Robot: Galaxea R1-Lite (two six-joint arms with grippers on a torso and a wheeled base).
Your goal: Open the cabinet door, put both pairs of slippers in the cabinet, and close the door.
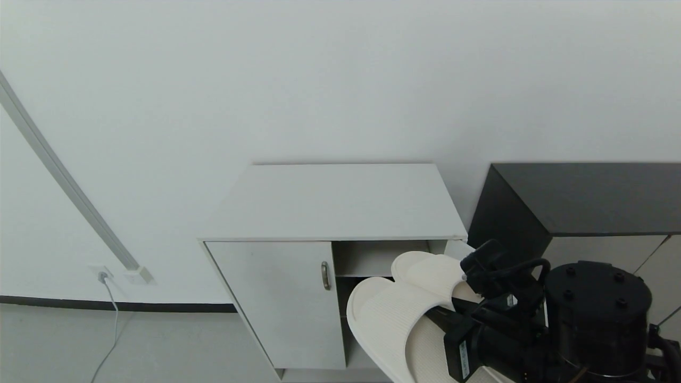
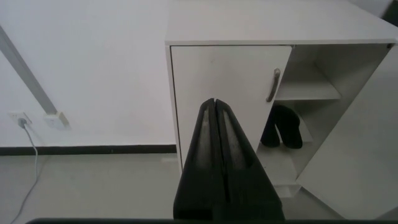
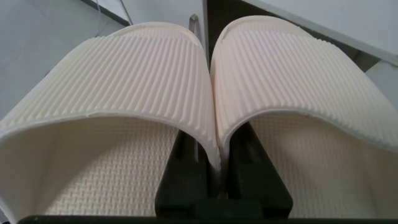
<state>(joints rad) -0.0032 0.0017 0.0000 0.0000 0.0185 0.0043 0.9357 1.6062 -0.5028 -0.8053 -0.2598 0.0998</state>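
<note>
- Right gripper jaws are clamped on the white slippers. One dark finger lies inside each slipper, and the two inner side walls are pinched between them, so the pair hangs side by side and touching.
- Left gripper jaws are pressed together with nothing between them. It hangs in front of the cabinet's closed door and touches nothing.
- White cabinet stands against the wall, with a black cabinet just beside it on the robot's right.
- Left door of the white cabinet is shut; the right door is swung wide open.
- Behind the open door two shelves split the inside into an upper, a middle and a lower compartment.
- The white slippers are held in the air before the open right half, toes towards the opening, about level with the upper shelf. Whether the toes have crossed the front edge I cannot tell.
- Black slippers are in the middle compartment, under the upper shelf, the two side by side and touching.
- A grey conduit strip runs slantwise down the wall on the left.
- A cable hangs from a wall socket near the strip's lower end.
- A metal handle sits upright on the shut door, at the edge next to the opening.
</note>
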